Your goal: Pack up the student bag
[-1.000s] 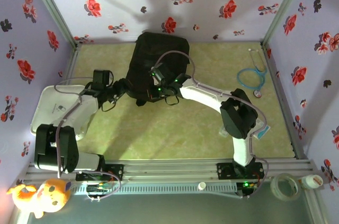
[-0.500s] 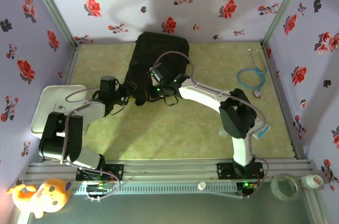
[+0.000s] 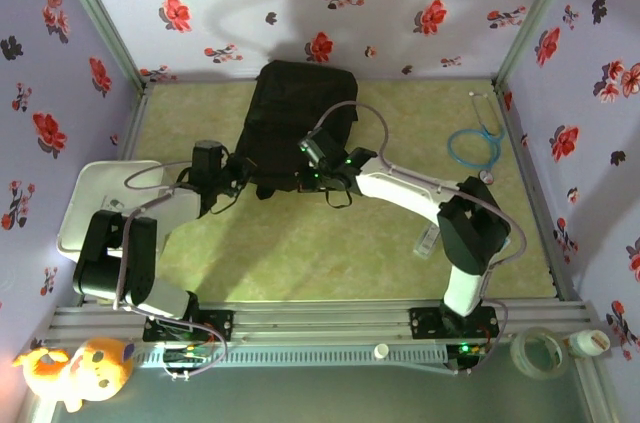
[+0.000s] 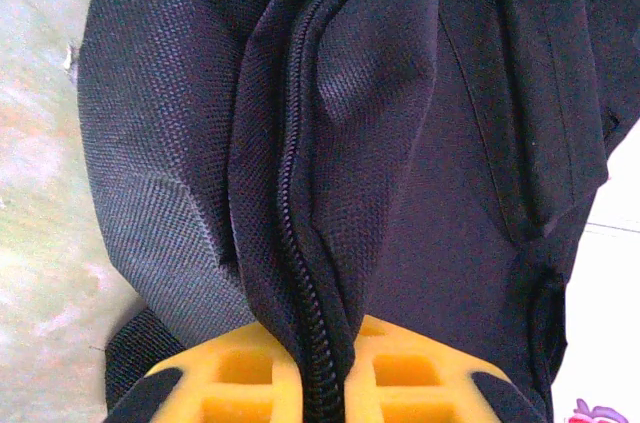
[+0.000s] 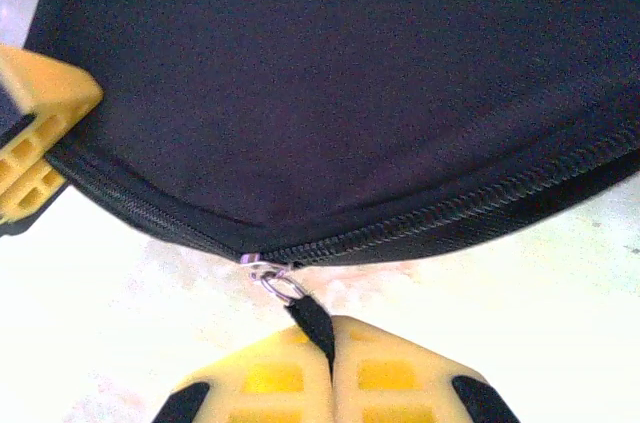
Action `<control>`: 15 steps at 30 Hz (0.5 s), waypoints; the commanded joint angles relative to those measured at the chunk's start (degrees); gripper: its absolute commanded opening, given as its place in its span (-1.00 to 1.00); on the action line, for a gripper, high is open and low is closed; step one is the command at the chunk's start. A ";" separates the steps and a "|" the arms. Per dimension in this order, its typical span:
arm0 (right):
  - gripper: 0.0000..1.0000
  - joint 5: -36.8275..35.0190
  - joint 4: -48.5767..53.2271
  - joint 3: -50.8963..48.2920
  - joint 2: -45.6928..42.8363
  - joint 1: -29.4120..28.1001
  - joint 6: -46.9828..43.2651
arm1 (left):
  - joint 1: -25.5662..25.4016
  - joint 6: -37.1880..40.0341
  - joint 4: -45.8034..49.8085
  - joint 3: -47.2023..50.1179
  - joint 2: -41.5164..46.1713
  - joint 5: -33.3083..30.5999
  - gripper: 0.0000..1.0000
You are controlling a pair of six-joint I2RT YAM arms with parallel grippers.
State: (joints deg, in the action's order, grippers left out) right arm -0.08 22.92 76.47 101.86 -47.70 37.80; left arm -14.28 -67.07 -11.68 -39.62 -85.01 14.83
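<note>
Left pincer (image 4: pixel 323 358) tight on student bag (image 4: pixel 390 143) seam, right pincer (image 5: pixel 330 348) on zip pull (image 5: pixel 303 308).

A blue stethoscope (image 3: pixel 474 149) lies near the worktop's far right corner. A white tray (image 3: pixel 88 205) overlaps the left edge. Beyond the near edge sit an orange plush toy (image 3: pixel 74 369) at left, and a tape roll (image 3: pixel 538 352) and small bottle (image 3: pixel 590 343) at right.

Bright and even from overhead; soft shadows on the table (image 3: pixel 300 243) in front of the left gripper (image 3: pixel 236 176), a blurred one on the back wall (image 3: pixel 230 3). Crisp weave on the student bag (image 4: pixel 380 143) just beyond its fingertips; washed out to white around the right gripper (image 5: pixel 332 353), small glint on the zip pull (image 5: pixel 285 288) at its tips. Yellow fingers (image 5: pixel 390 383) themselves slightly soft.
</note>
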 commanded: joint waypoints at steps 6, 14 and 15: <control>-1.00 -9.19 2.48 -4.18 -4.22 6.38 5.09 | 1.12 4.60 4.85 -1.62 0.04 -3.62 -0.90; -1.00 -9.79 4.66 0.16 -0.43 10.86 1.30 | 1.14 7.76 8.87 -2.35 0.83 -2.27 -0.92; -1.00 -9.83 5.17 0.68 0.08 11.31 1.18 | 1.10 8.35 9.46 -2.55 0.86 -2.03 -0.93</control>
State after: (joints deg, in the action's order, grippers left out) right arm -3.90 23.86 74.56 101.03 -39.27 40.25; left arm -14.39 -62.43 -7.18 -40.95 -85.01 15.03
